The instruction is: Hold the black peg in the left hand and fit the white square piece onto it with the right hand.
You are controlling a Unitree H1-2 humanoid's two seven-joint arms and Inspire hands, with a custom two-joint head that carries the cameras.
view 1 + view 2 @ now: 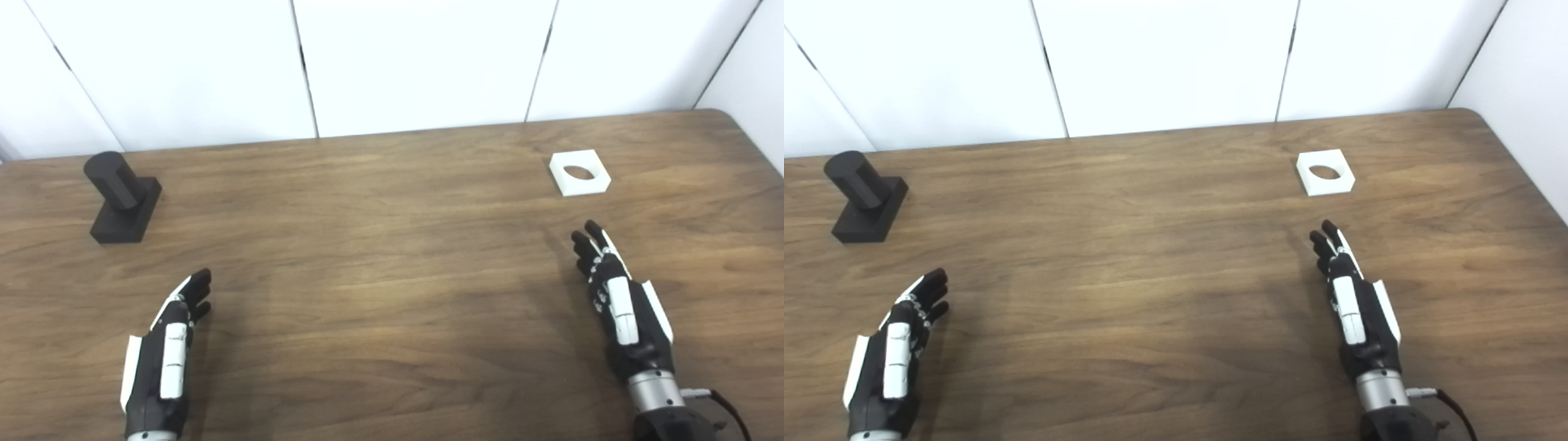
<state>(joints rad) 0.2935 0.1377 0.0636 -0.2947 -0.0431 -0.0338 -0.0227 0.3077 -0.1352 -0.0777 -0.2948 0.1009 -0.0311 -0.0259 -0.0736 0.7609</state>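
The black peg, a round post on an oblong base, stands at the far left of the wooden table. A white square piece with a round hole lies flat at the far right. My left hand hovers near the front left, open, fingers stretched forward and to the right, well short of the peg. My right hand is open at the front right, fingertips pointing at the white piece, a short gap below it. Neither hand holds anything.
White wall panels rise right behind the table's back edge. The table's rounded far right corner lies close to the side wall. A cable runs from the right wrist.
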